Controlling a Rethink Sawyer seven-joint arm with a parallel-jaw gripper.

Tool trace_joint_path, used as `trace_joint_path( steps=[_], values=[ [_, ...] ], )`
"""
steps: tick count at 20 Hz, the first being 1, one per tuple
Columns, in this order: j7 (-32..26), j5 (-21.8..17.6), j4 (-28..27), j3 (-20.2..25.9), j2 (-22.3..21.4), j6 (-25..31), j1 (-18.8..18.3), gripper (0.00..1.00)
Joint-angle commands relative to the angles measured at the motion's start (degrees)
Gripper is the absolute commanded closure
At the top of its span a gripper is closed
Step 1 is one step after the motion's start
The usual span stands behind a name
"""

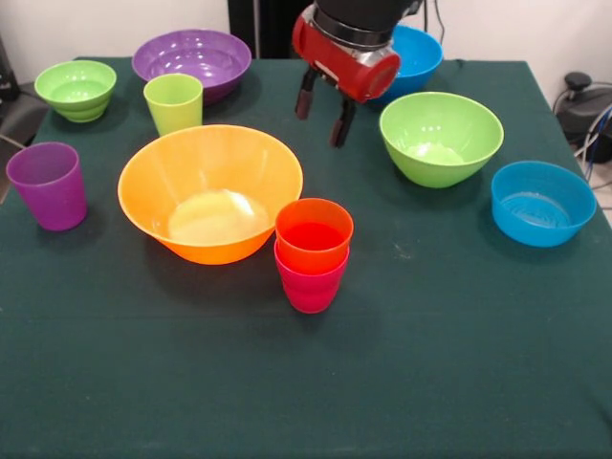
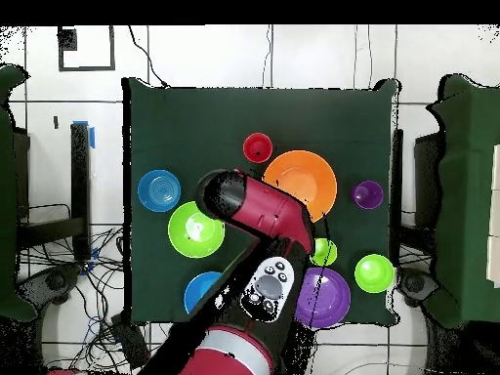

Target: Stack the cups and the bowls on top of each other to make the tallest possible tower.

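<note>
My pincer [image 1: 324, 115] hangs above the far middle of the tabletop [image 1: 459, 363], its two dark fingers [image 1: 306, 96] spread apart and holding nothing. From the front it sits between the large orange-yellow bowl [image 1: 210, 191] and the medium lime green bowl [image 1: 441, 137], higher than both and touching neither.

The tower [image 1: 313, 253] is only two pieces so far: the orange cup [image 1: 315, 233] nested inside the red-pink cup [image 1: 311, 285], upright, just beside the orange-yellow bowl's rim on the near side of it. In the overhead view it shows as a small red circle [image 2: 257, 148] next to that bowl [image 2: 300, 183].

The lime green cup [image 1: 173, 102] stands upright behind the orange-yellow bowl, close in front of the purple bowl [image 1: 191, 59]. The small ribbed lime green bowl [image 1: 76, 89] is at the far corner, and the purple cup [image 1: 48, 185] stands alone near the tabletop's edge on that same side. One blue bowl [image 1: 541, 202] rests near the opposite edge, beside the medium lime green bowl; the other blue bowl [image 1: 416, 55] lies at the back, partly hidden behind my wrist.
</note>
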Motion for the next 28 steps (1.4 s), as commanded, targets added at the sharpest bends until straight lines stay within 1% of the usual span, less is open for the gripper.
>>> trace_joint_path(
  steps=[1,7,11,14,19,25,28],
  values=[
    [2.5,-3.9,10.0,10.1,0.1,-7.9,-2.5,0.0],
    [4.9,-4.4,15.1,13.5,0.2,-17.7,-6.2,0.0],
    [7.0,-4.4,17.5,14.6,0.3,-22.1,-7.9,0.0],
    [8.1,-4.3,19.2,15.1,0.2,-24.3,-8.9,0.0],
    [7.9,-4.2,20.7,15.8,0.2,-25.0,-10.4,0.0],
    [6.3,-3.8,21.3,16.0,-0.2,-21.7,-11.1,0.0],
    [6.0,-4.2,21.8,16.2,-0.4,-22.4,-11.6,0.0]
  ],
)
